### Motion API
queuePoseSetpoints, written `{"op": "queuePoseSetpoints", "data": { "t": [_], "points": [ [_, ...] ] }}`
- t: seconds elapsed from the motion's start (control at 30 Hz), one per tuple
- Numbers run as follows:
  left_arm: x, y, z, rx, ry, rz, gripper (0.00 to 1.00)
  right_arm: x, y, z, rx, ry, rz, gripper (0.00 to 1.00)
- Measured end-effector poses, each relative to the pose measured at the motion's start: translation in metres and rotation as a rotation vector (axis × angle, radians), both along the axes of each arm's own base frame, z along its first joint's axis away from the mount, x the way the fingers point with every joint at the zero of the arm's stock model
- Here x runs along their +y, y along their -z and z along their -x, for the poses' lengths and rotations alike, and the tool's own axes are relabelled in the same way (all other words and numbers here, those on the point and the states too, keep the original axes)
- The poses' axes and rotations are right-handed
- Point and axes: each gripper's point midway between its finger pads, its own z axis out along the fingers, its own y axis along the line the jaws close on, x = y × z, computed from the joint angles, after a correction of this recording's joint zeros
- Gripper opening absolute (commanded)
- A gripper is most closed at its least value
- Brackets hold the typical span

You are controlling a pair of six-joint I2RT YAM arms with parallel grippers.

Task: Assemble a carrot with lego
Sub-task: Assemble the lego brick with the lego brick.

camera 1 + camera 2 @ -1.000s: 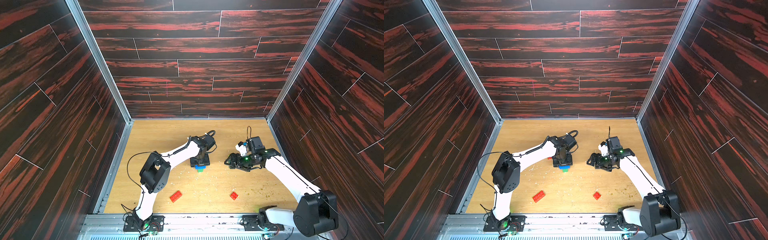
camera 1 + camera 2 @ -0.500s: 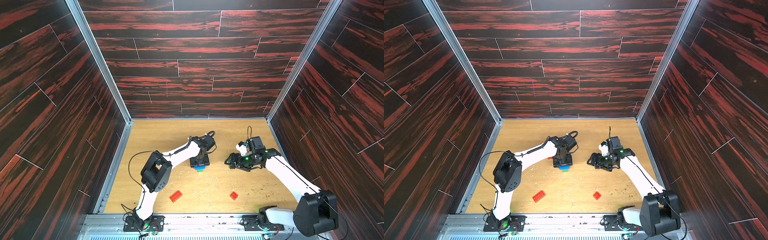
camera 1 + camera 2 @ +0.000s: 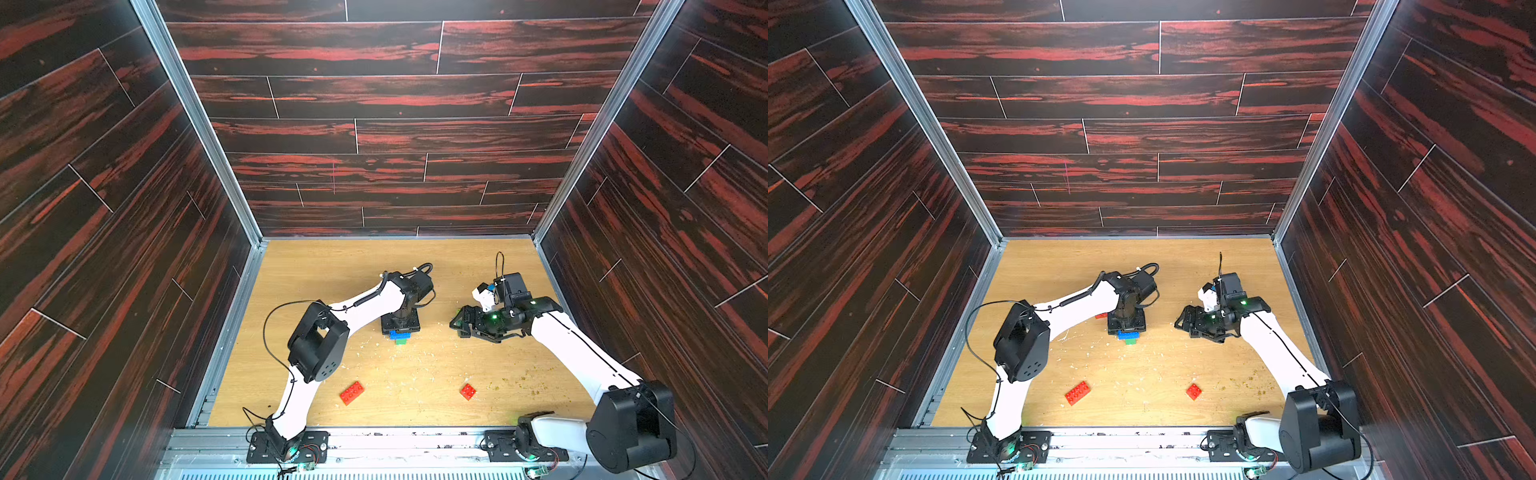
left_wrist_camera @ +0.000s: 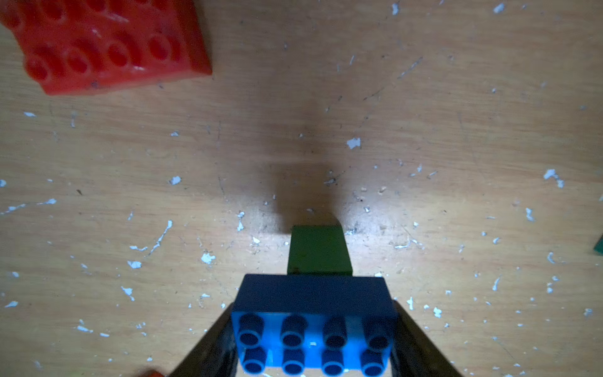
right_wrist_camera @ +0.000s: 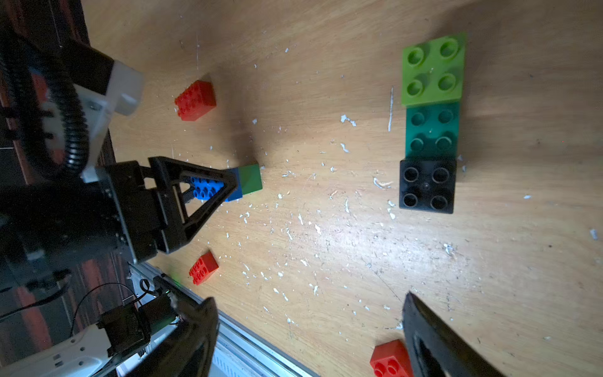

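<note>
We see only slight left-arm motion: left claw (image 4: 313,339) stays clenched on blue brick (image 4: 313,290) with green brick (image 4: 319,251), mid-worktop (image 3: 332,282); right claw (image 5: 310,300) released beside lime-teal-black row (image 5: 432,130). Assembly still under way.

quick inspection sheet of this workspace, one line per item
surface: wooden table, scuffed
job's things: blue brick joined to green brick, held; lime brick, teal brick, black brick in a row; long red brick, small red brick, third red brick loose
clutter: pale flecks scattered
grippers: left gripper jaws shut on blue brick; right gripper jaws open, empty
cables: coiled cable along left arm, off the bricks
surroundings: dark wood-look walls, metal frame
</note>
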Motion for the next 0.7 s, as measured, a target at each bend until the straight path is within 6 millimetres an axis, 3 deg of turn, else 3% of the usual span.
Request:
{"op": "queuePoseSetpoints", "data": {
  "t": [0.57, 0.7],
  "points": [
    [-0.0075, 0.0039, 0.0019, 0.006, 0.031, -0.037, 0.33, -0.0031, 0.0, -0.0018, 0.0, 0.012, 0.0, 0.89],
    [-0.0072, 0.0041, 0.0021, 0.007, 0.031, -0.038, 0.37, -0.0037, 0.0, -0.0021, 0.0, 0.014, 0.0, 0.89]
  ]
}}
